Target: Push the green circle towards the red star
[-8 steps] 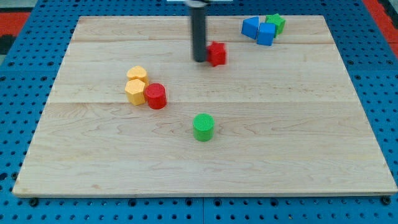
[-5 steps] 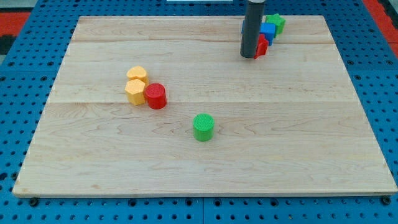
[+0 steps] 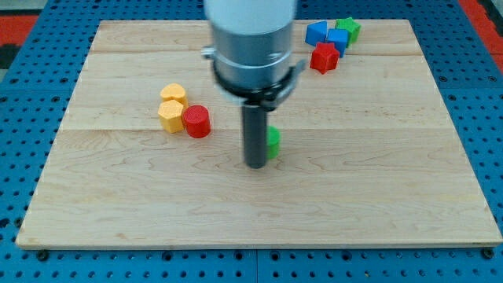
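Green circle (image 3: pixel 273 142) — touching my tip (image 3: pixel 255 165), on its right.

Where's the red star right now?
The red star sits near the view's top right of the board, touching the blue blocks just above it, far up-right of my tip.

green circle (image 3: pixel 273 142) | red star (image 3: pixel 323 57) | pale wood board (image 3: pixel 393 173)

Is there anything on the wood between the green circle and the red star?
No. In the camera view, only bare board lies between the green circle and the red star. My tip sits beside the circle, on the view's left.
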Controlling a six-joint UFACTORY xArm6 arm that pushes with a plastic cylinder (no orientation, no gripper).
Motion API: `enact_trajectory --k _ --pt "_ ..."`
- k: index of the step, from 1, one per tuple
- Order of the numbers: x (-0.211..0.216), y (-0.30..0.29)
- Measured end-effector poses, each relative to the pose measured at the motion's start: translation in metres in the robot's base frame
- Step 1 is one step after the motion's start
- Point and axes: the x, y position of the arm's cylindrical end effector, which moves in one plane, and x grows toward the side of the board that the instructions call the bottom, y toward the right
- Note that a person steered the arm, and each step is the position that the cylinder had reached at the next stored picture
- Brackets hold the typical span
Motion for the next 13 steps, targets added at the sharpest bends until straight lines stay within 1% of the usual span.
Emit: enact_trajectory --k 1,4,10,11,12,13 --pt "-0.001 0.031" --pt "-0.005 0.057" --pt "-0.007 0.059" --pt "-0.017 0.059" --pt "-0.051 0.062" --pt "-0.041 0.057"
